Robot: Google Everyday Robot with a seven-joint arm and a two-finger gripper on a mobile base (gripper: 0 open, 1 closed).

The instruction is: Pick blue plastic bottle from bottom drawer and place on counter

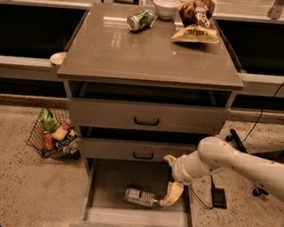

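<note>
The blue plastic bottle [140,197] lies on its side on the grey floor of the open bottom drawer [120,181], cap end toward the right. My gripper [169,180] comes in from the right on a white arm and hangs over the drawer's right part, just right of the bottle. One cream finger [173,194] reaches down to the bottle's cap end, and the other finger [169,159] sticks up by the middle drawer. The gripper is open and holds nothing. The counter [148,51] is the cabinet's glossy slab top.
On the counter's far edge lie a green can [141,20], a white bowl [166,6] and a chip bag [196,19]. Two upper drawers with black handles [146,121] are shut. A wire basket of items [53,133] stands on the floor left of the cabinet.
</note>
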